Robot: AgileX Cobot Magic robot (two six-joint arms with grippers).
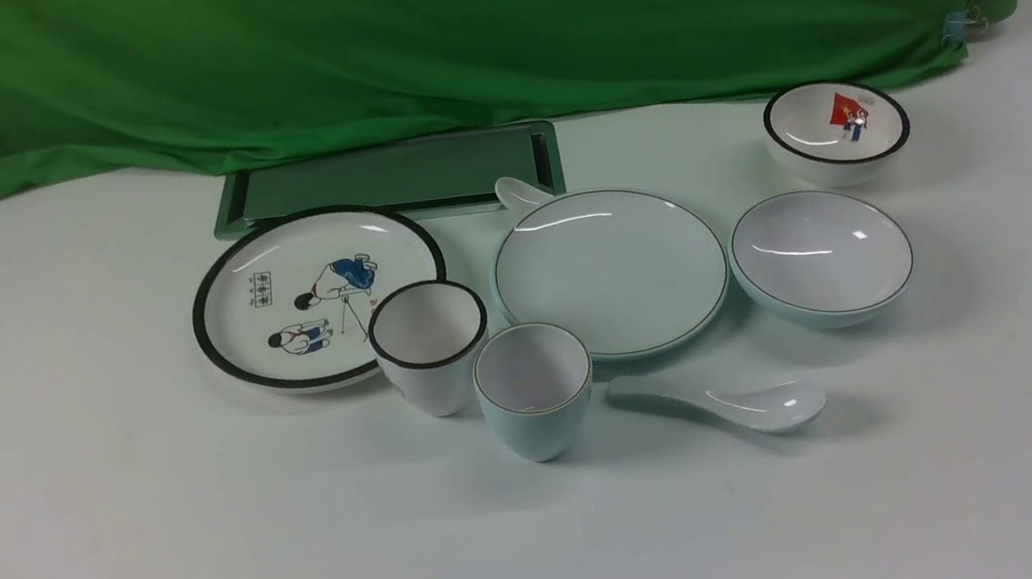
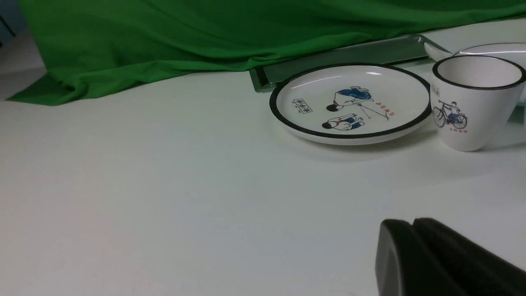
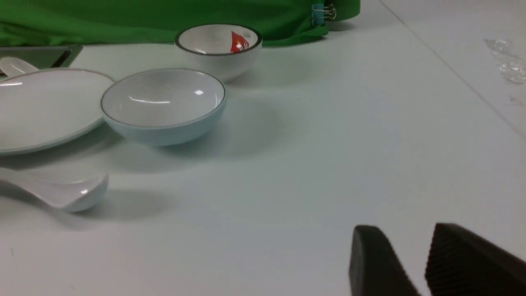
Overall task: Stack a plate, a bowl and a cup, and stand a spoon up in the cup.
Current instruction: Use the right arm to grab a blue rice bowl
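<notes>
Front view | white table (image 1: 108, 549), green cloth (image 1: 439, 28) behind | left fingers (image 2: 431, 259) closed | right fingers (image 3: 464, 259) parted, empty

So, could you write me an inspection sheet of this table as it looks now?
Surface: white table, matte.
Job's things: plate, bowl, cup, spoon, all unstacked; cup empty.
Clutter: cartoon plate, black-rimmed cup, small pictured bowl, second spoon behind the plate, green tray.
Grippers: left gripper jaws shut, empty; right gripper jaws open, empty.
Cables: nothing seen.
Surroundings: green cloth backdrop, binder clip at its corner.
</notes>
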